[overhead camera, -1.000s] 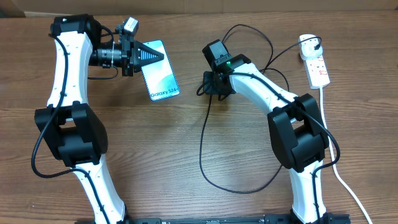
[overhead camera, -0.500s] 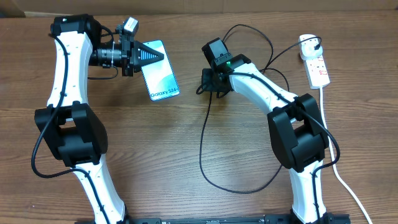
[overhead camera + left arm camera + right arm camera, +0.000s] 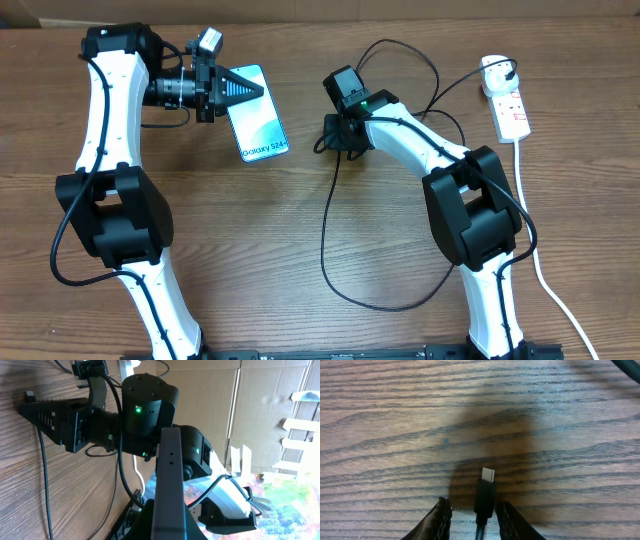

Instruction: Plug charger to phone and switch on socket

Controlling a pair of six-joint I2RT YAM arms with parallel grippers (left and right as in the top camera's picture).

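My left gripper [image 3: 240, 88] is shut on the phone [image 3: 258, 125] and holds it on its long edge at the back left, lit screen facing up. The left wrist view shows the phone [image 3: 167, 475] edge-on between the jaws. The charger is a thin black cable [image 3: 325, 230] looping over the table. Its small plug tip [image 3: 487, 485] lies flat on the wood between the fingers of my right gripper [image 3: 474, 510], which stands open with a gap on each side. In the overhead view the right gripper [image 3: 335, 140] points down at mid-table. The socket [image 3: 510, 110] lies at the back right with the charger's white plug [image 3: 497, 68] in it.
The socket's thick white cord [image 3: 535, 260] runs down the right side to the front edge. The charger cable also loops behind the right arm [image 3: 400, 60]. Brown cardboard lines the back of the table.
The right arm has shifted slightly to the left, with its gripper still over the plug tip and the jaws a little narrower. The left arm and phone have not moved.
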